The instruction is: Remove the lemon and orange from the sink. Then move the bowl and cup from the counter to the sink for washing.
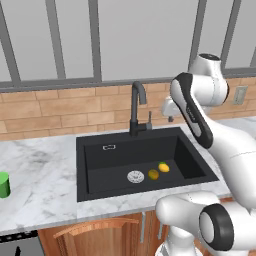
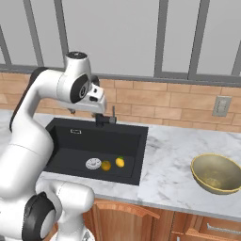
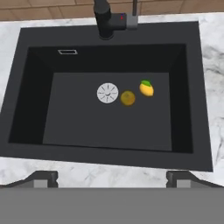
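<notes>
Hand view looking straight down into the black sink (image 3: 30, 87), fingertips set wide apart at the bottom edge with nothing between them, so gripper (image 3: 111, 177) released and empty, poised high above the basin. Down on the basin floor, round silver drain (image 3: 107, 93) in the middle, orange (image 3: 127, 98) just beside it, lemon (image 3: 146, 88) close by on the far side of the orange, green nub showing at its top. Both fruit apart from the walls, near each other but seemingly not touching. Probably the opening step: first fruit out. Best to pick the lemon first, being the outer one, centre over it, drop vertically, line the fingers so neither pad nudges the orange, close gently on the short axis, lift clear of the rim before swinging to the marble counter (image 1: 45, 175). Worth watching the tall black faucet (image 1: 137, 107) at the back edge on the way down and up. Off to the side in the left base view, green cup (image 1: 4, 184) at the frame edge, cut off, only part of it showing. In the right base view, golden-tan bowl (image 2: 217, 173) sitting on the counter well apart from the sink, right side clipped by the frame. Hard to judge from the base views how high the hand hangs, wrist largely masked by the arm's own links; fruit tiny there, contact between them not resolvable.
</notes>
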